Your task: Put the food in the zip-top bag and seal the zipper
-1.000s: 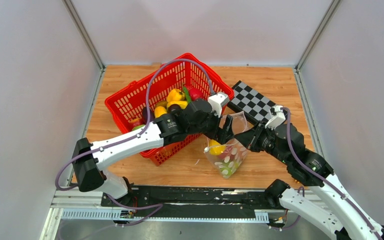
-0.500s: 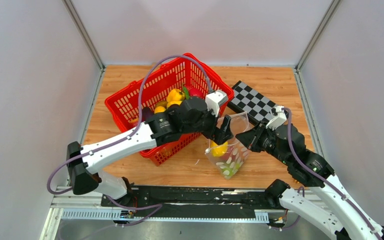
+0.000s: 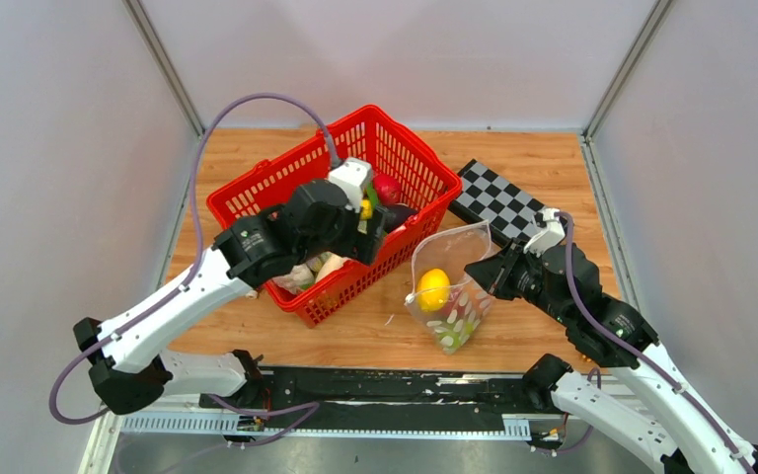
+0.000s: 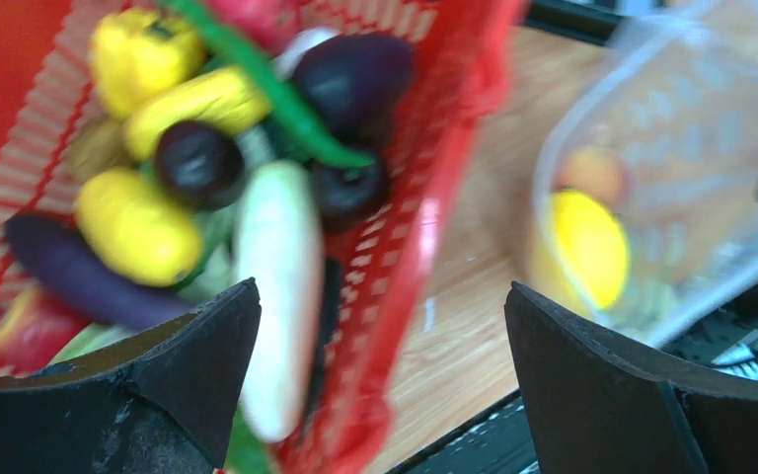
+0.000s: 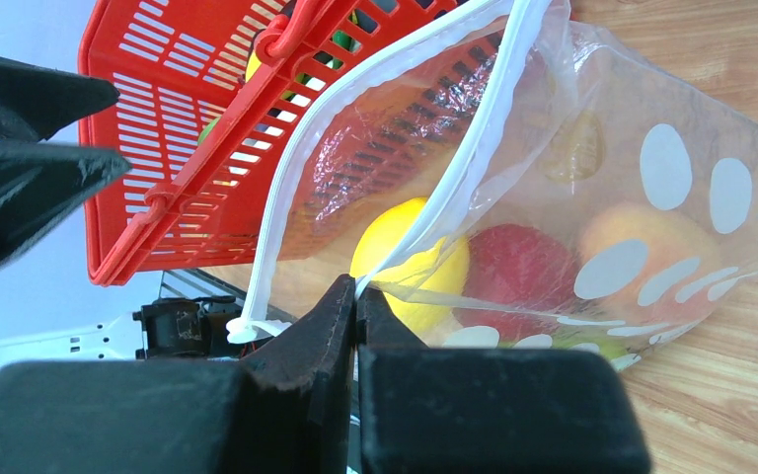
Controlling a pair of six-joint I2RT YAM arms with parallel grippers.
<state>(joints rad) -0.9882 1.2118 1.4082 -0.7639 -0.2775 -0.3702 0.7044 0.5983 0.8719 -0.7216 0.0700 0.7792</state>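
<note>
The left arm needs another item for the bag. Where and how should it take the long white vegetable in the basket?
Grip the white vegetable across its middle, coming straight down from above. It lies long and narrow beside the basket wall, its midsection uncovered, so the open left gripper could likely close across its short width.

Toy food (image 4: pixel 138 225) (blurred) in red basket (image 4: pixel 422 242)

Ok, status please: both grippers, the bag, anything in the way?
Left gripper open, empty, over red basket. Right gripper shut on zip-top bag rim. Bag mouth open, yellow food inside, zipper unsealed. Nothing blocks the mouth.
</note>
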